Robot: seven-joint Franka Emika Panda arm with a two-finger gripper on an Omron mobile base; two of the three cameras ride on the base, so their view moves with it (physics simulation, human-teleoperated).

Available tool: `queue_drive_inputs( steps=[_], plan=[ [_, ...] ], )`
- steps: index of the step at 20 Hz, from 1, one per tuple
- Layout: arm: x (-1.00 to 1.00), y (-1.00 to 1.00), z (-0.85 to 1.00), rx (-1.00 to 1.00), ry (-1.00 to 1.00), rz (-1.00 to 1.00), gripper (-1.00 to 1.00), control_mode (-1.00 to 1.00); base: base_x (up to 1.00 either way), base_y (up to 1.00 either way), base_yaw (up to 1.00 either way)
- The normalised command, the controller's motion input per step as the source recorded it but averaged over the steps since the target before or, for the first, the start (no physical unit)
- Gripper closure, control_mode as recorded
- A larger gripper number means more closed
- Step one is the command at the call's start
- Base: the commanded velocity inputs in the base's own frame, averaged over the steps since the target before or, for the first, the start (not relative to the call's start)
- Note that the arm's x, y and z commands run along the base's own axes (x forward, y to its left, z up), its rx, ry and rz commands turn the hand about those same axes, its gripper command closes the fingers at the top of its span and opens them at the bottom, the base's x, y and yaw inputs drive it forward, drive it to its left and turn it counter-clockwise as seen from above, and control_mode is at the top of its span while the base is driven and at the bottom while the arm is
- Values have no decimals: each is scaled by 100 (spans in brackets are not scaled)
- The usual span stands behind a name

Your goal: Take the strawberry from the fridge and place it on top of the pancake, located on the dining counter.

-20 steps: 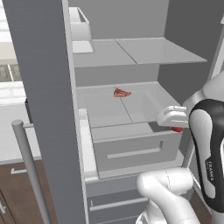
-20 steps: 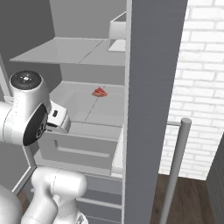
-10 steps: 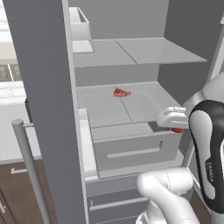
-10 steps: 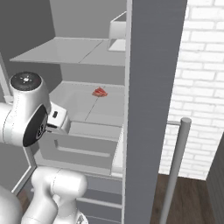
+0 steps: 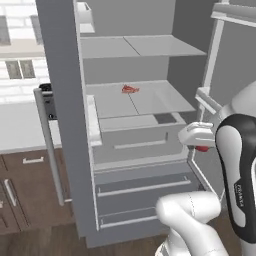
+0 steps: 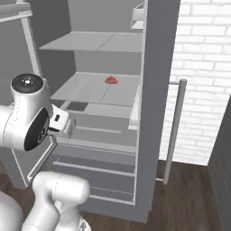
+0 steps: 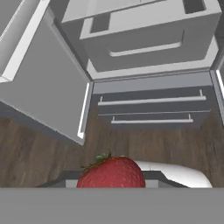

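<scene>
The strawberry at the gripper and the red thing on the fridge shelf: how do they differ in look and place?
The strawberry is round, deep red, with green leaves on top; the slab is flatter and paler, pinkish red. The strawberry sits at the gripper, outside the fridge, above the wooden floor; the slab lies on the middle shelf inside. Both are small and red.

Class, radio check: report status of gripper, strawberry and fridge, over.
Gripper shut on strawberry, outside the fridge. Fridge doors open, red slab on middle shelf. Nothing blocking the arm.
</scene>
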Motion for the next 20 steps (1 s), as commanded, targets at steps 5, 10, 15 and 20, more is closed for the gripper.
queue_drive_inputs(
  steps=[5, 10, 15, 20],
  plan=[
    [0, 0, 0, 0, 0, 0, 100, 100, -100, 0, 0],
    [0, 0, 0, 0, 0, 0, 100, 100, -100, 0, 0],
    [0, 0, 0, 0, 0, 0, 100, 100, -100, 0, 0],
    [0, 0, 0, 0, 0, 0, 100, 100, -100, 0, 0]
  ],
)
